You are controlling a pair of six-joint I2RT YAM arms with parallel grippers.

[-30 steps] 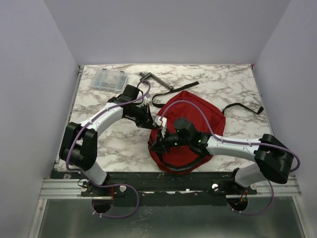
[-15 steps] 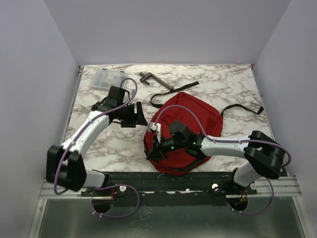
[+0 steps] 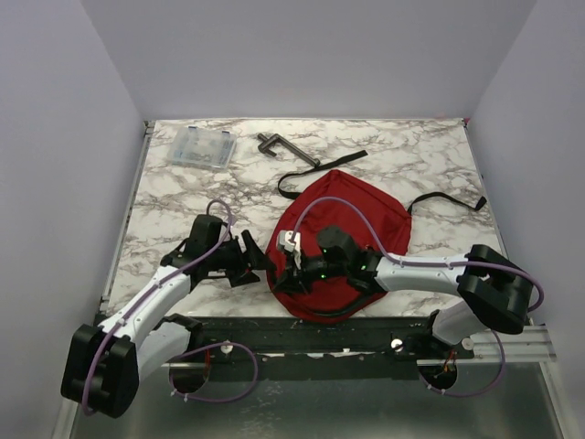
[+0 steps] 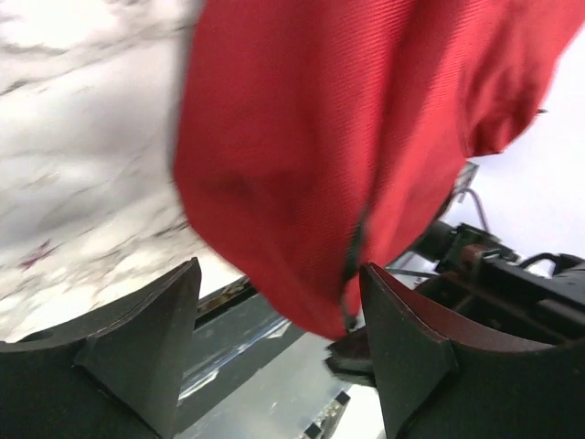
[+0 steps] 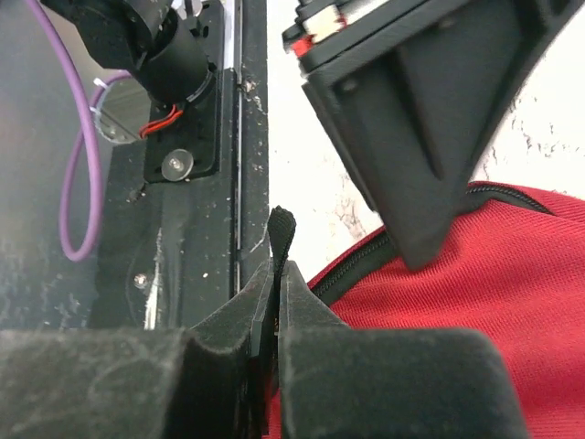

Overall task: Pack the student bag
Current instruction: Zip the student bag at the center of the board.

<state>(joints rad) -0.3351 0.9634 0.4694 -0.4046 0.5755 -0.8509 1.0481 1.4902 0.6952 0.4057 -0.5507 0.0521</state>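
Swinging back toward the lower left of the top view, the left arm has carried the left hand (image 3: 249,260) down from the middle of the tabletop (image 3: 183,197) to just beside the left edge of the student bag (image 3: 352,219). The right hand (image 3: 291,263) stays at that same edge. The red bag lies flat at centre right. Its long axis runs from the lower edge of the tabletop up toward the middle, leaning slightly right, and its black straps (image 3: 315,170) trail off the upper end. In the left wrist view the left hand (image 4: 279,274) is spread wide and grasps nothing, with red fabric hanging ahead of its fingers (image 4: 155,320). In the right wrist view the right hand (image 5: 274,274) is clenched on a thin black tab (image 5: 280,229) beside the bag's dark zipper (image 5: 361,261). A clear plastic box (image 3: 199,146) and a dark metal clamp (image 3: 274,144) sit at the upper left.
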